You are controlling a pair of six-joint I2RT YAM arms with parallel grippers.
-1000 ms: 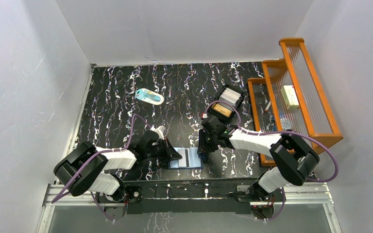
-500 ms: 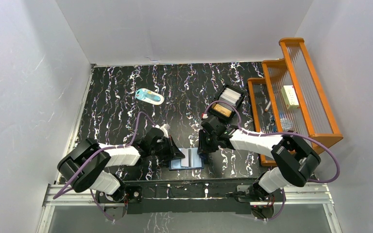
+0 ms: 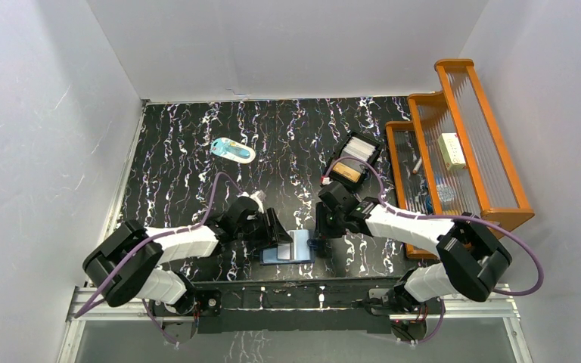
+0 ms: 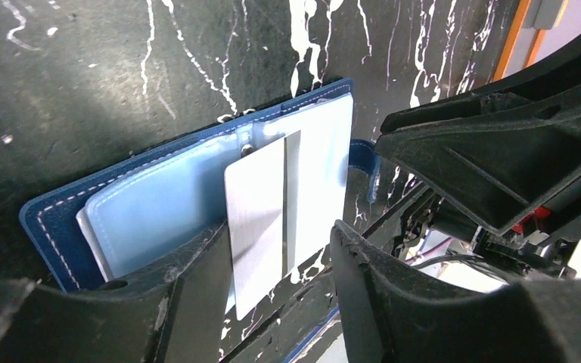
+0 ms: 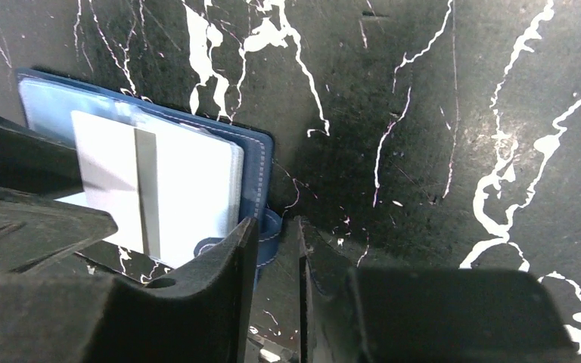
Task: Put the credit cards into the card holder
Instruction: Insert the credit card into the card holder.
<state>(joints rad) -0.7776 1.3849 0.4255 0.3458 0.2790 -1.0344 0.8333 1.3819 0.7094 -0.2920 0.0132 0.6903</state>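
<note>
Open card holder (image 3: 286, 252) lying flat on the table (image 3: 181, 174) at its near edge, between the two arms, pale-blue pockets upward so that a card can slide in along the surface. One white credit card (image 4: 261, 219) with a grey stripe rests across the middle of the holder, one end at the pocket mouth and the other overhanging the holder's near edge; it appears only partly seated. The left gripper (image 4: 280, 231) straddles this card, fingers spread to either side and not pinching it, a position that suits pushing it deeper. The right gripper (image 5: 274, 224) sits at the holder's snap tab (image 4: 361, 155), fingers a narrow gap apart, probably to steady the holder; whether they nip the tab cannot be told. Further cards, white (image 3: 359, 148) and golden-tan (image 3: 348, 172), wait in the black tray (image 3: 334, 162), well apart from the holder
</note>
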